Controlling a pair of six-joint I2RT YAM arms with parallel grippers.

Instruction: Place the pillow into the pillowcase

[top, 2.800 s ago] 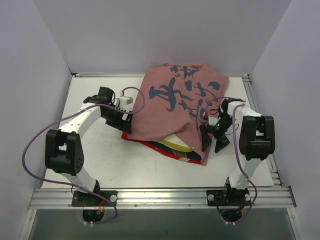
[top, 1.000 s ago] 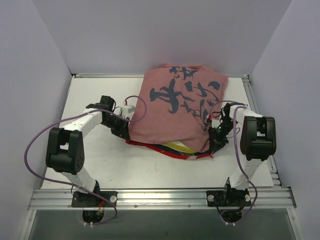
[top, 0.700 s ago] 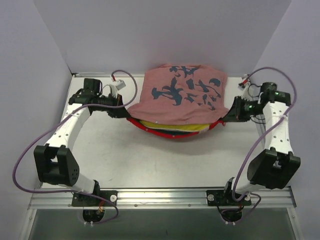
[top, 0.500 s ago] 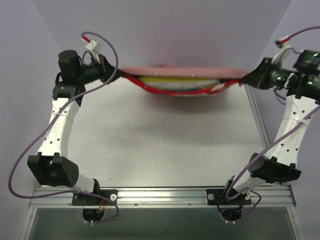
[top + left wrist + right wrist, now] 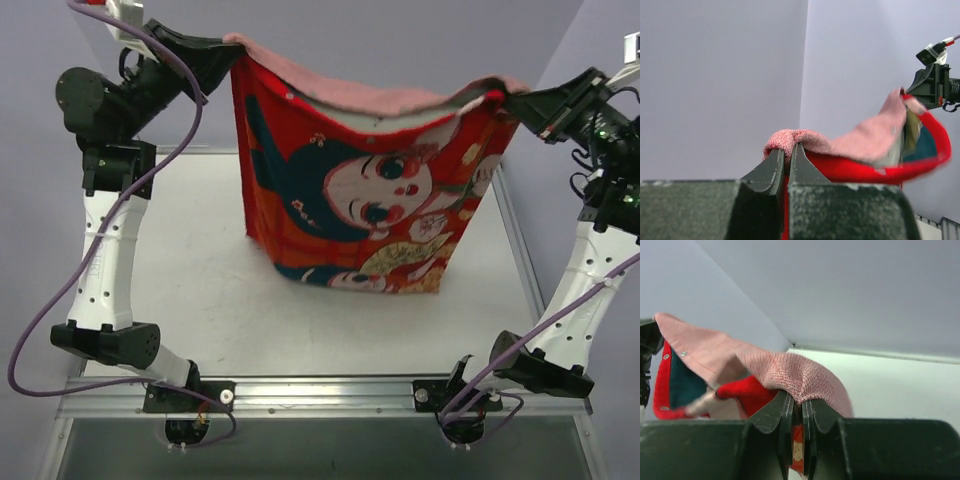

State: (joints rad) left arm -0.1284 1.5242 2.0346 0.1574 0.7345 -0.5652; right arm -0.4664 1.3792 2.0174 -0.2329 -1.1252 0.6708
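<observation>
The red pillowcase (image 5: 350, 200) hangs in the air between both grippers, its printed cartoon faces towards the top camera and its pink reverse folded over the upper rim. My left gripper (image 5: 228, 42) is shut on the upper left corner, and the cloth bulges over its tips (image 5: 788, 147). My right gripper (image 5: 505, 97) is shut on the upper right corner (image 5: 798, 402). The mouth gapes upward between them. A pale strip of the pillowcase's inner side shows inside the mouth.
The white table (image 5: 200, 270) lies below the hanging cloth, with a metal rail (image 5: 320, 385) along its near edge. Grey walls stand close on the left, back and right. Both arms reach high, near the side walls.
Both arms have lifted the pillowcase from the table by its near corners. It lay flat, pink side up; now it hangs with the red printed side facing the camera.
</observation>
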